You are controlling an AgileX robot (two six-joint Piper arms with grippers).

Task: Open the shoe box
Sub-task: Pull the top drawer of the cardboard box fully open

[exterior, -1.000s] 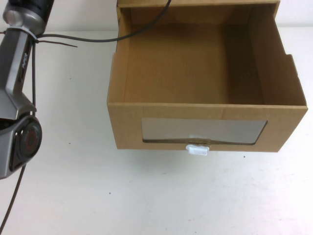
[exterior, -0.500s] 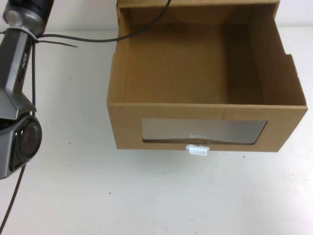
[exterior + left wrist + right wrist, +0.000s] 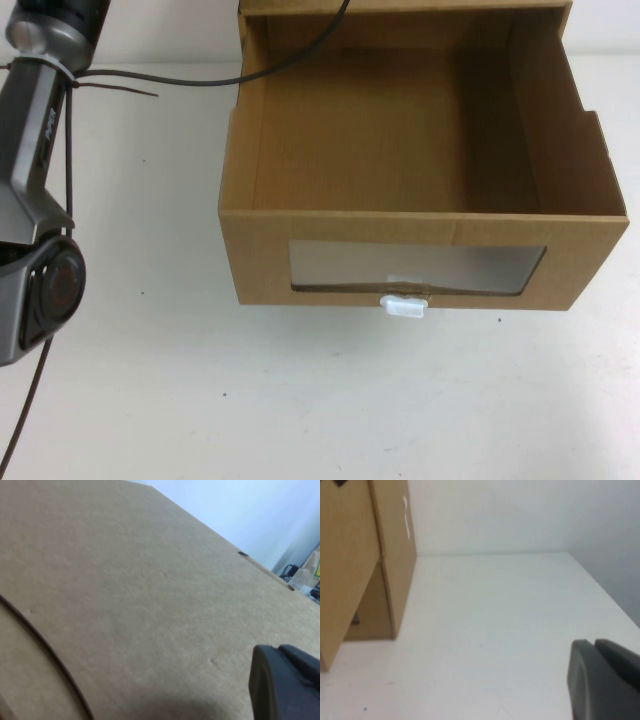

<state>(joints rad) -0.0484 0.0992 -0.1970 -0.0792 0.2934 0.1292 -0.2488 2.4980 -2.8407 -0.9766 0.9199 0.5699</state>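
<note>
As you look down from the raised camera, the shoe box [image 3: 420, 170] sits open on the white tabletop [image 3: 300, 400], towards the far side and right of centre, its brown inside showing. Its near wall carries a clear window [image 3: 415, 268] with a small white tab [image 3: 404, 306] just below it. Your left arm [image 3: 40, 230] stands at the tabletop's left edge, and a black cable [image 3: 200, 80] runs from it across the box's far left corner. Your left hand [image 3: 287, 682] is close against a flat cardboard face; whether it is spread or pressed together, I cannot tell. Your right hand [image 3: 605, 680], pressed together, hovers above bare tabletop with the box off to one side.
</note>
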